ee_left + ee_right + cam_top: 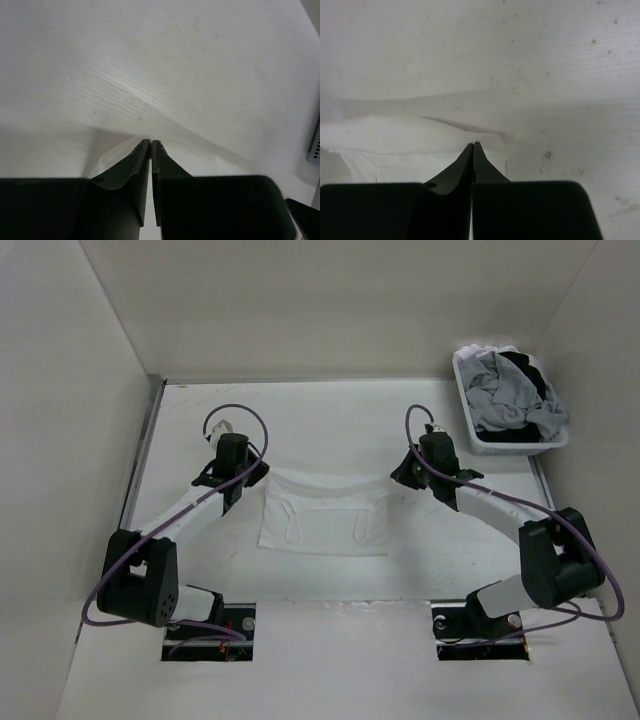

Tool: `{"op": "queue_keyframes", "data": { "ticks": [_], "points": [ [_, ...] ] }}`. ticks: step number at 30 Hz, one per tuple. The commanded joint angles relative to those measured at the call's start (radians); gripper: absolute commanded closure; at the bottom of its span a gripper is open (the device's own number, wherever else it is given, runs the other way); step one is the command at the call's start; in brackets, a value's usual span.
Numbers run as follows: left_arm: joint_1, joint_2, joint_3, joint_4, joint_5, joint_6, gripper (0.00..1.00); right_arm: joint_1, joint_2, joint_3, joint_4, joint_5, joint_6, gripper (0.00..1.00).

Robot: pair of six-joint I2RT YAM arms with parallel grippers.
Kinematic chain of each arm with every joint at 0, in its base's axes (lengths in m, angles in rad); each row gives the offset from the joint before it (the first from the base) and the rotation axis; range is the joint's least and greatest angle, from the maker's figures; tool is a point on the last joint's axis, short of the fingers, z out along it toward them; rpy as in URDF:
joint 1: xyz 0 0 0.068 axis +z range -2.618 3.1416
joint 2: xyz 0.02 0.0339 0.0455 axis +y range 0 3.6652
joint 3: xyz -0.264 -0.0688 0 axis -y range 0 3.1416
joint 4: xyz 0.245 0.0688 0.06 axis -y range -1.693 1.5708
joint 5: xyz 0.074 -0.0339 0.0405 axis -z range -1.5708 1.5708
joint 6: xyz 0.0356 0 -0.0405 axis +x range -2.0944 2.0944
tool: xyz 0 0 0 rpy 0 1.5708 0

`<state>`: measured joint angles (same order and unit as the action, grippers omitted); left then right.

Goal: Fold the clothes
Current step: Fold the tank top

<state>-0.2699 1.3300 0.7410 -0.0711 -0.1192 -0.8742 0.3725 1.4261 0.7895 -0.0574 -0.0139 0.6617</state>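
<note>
The thin white fabric garment point(325, 525) lies at the centre of the top view, long axis left to right, its upper edge sagging between the left gripper point(235, 490) and right gripper point(403, 475), both pinched shut, apparently on its upper corners, equally near.

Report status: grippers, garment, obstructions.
Both shut, left gripper and right gripper, each on a far corner. Flat white garment, far edge raised. Clear of both arms: basket, far right.

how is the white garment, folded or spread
Folded over once: the white garment lies flat, its far corners pinched by the shut left hand and right hand.
</note>
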Motion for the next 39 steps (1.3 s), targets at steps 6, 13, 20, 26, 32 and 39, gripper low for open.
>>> {"op": "queue_keyframes", "data": {
  "ticks": [6, 13, 20, 26, 32, 39],
  "points": [
    [0.013, -0.055, -0.024, 0.211, 0.029, 0.000, 0.94, -0.001, -0.056, -0.016, 0.174, -0.035, -0.017, 0.99],
    [0.065, -0.310, -0.282, 0.200, 0.105, -0.031, 0.94, 0.104, -0.272, -0.255, 0.171, 0.034, 0.021, 0.99],
    [0.120, -0.457, -0.387, 0.142, 0.203, -0.049, 0.94, 0.254, -0.440, -0.391, 0.111, 0.097, 0.113, 0.98],
    [0.134, -0.607, -0.466, 0.051, 0.242, -0.069, 0.94, 0.355, -0.460, -0.424, 0.045, 0.155, 0.176, 0.97],
    [0.156, -0.817, -0.528, -0.140, 0.245, -0.068, 0.95, 0.389, -0.477, -0.446, -0.039, 0.206, 0.262, 0.99],
    [0.165, -0.844, -0.545, -0.243, 0.202, -0.066, 0.90, 0.421, -0.452, -0.457, -0.104, 0.212, 0.332, 0.98]
  ]
}}
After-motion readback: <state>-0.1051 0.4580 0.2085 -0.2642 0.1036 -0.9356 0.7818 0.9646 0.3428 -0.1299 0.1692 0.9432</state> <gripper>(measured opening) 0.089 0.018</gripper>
